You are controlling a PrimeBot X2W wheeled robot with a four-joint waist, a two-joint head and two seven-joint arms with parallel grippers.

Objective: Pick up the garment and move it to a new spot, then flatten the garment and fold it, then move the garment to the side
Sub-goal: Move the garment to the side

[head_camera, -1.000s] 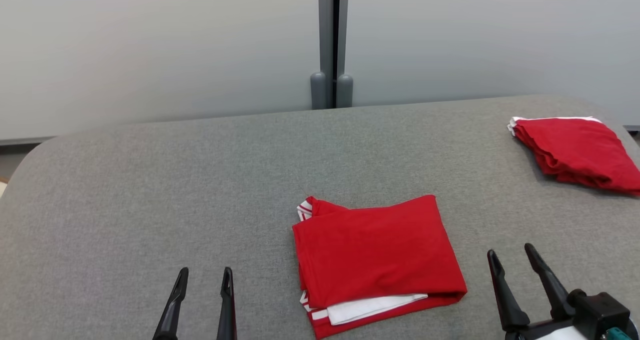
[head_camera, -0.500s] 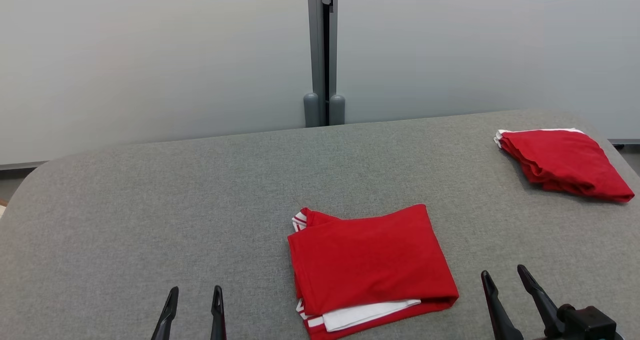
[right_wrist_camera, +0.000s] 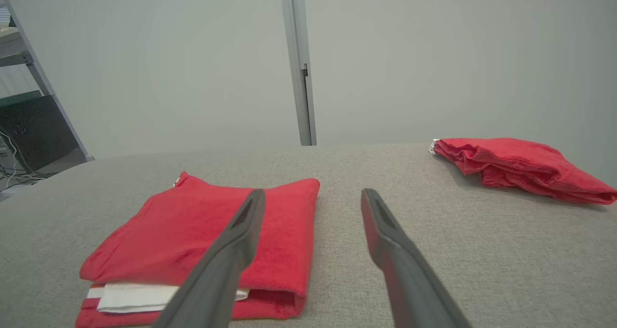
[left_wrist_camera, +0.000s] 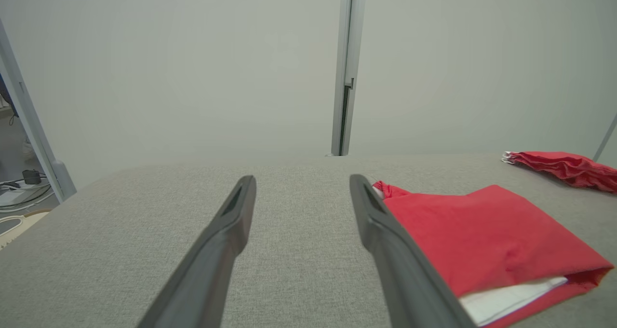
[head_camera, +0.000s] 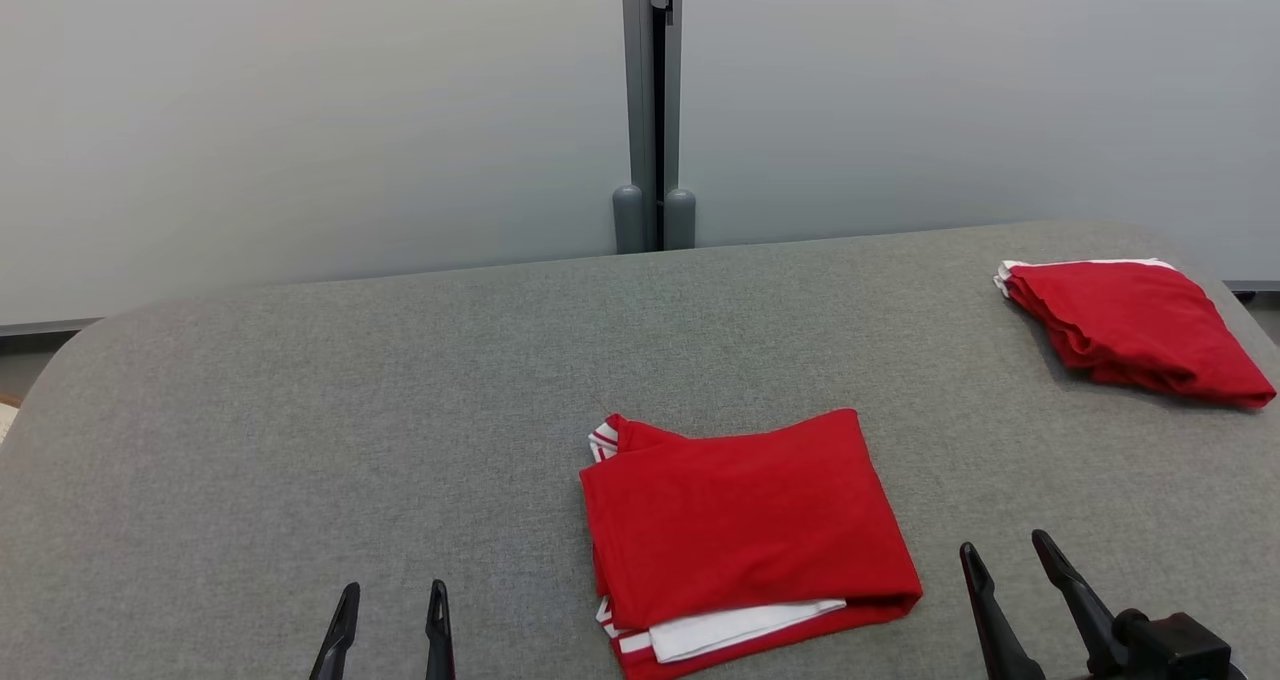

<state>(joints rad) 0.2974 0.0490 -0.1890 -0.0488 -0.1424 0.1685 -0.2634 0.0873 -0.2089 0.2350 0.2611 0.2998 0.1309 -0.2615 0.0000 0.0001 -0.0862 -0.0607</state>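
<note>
Now the folded garment point(head_camera: 745, 530) lies on the counter point(head_camera: 300, 410), long axis left-right, between my right fingers point(head_camera: 985, 600), just beside it, and left fingers point(head_camera: 343, 620), farther off; both pairs wide open, empty

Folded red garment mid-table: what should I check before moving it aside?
1. Red fabric garment with white trim folded, lying flat on the grey fabric table: ok.
2. Left claw open, holding nothing: ok.
3. Right claw open, holding nothing: ok.
4. Claw contact with the garment: not ok, both sit apart from it.
5. Far right corner free: not ok, a second folded red cloth lies there.
</note>
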